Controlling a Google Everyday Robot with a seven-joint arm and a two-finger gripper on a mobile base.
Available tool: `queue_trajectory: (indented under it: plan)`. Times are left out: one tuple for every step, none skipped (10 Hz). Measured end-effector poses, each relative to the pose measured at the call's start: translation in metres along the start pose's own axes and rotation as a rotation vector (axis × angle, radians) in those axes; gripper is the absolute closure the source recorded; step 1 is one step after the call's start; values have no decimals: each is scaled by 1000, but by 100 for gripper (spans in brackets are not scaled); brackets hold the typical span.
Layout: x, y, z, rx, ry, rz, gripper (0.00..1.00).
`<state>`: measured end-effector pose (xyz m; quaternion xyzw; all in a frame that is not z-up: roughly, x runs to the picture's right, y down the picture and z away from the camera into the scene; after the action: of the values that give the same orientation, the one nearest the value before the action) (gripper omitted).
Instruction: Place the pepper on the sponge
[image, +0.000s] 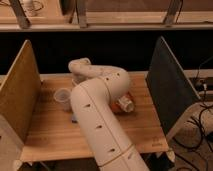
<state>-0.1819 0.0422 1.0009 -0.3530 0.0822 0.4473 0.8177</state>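
Camera view: one white arm (97, 120) crossed wooden desk (45, 135) and bent back toward far left. One claw (76, 80) sat at arm's tip, low over far side of desk, just behind cup; how far open, and any hold, could not tell. Two upright boards: tan board (20, 90) at left, dark board (167, 85) at right. One clear cup (62, 96), upright, contents not discernible. One blue sponge (74, 118), only sliver showed at arm's left edge. One orange-red object (122, 105) lay against arm's right side; whether it was pepper, could not tell.
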Motion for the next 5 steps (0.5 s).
queue_trajectory:
  plan:
    - [-1,0,-2,3,-5,-2,96]
    - [-5,3,-4,2,-21,-8,100]
    - [-5,5,-5,4,-21,-11,100]
    - [-6,7,-7,4,-25,-15,100]
    - [-8,6,-12,8,-38,-16,100]
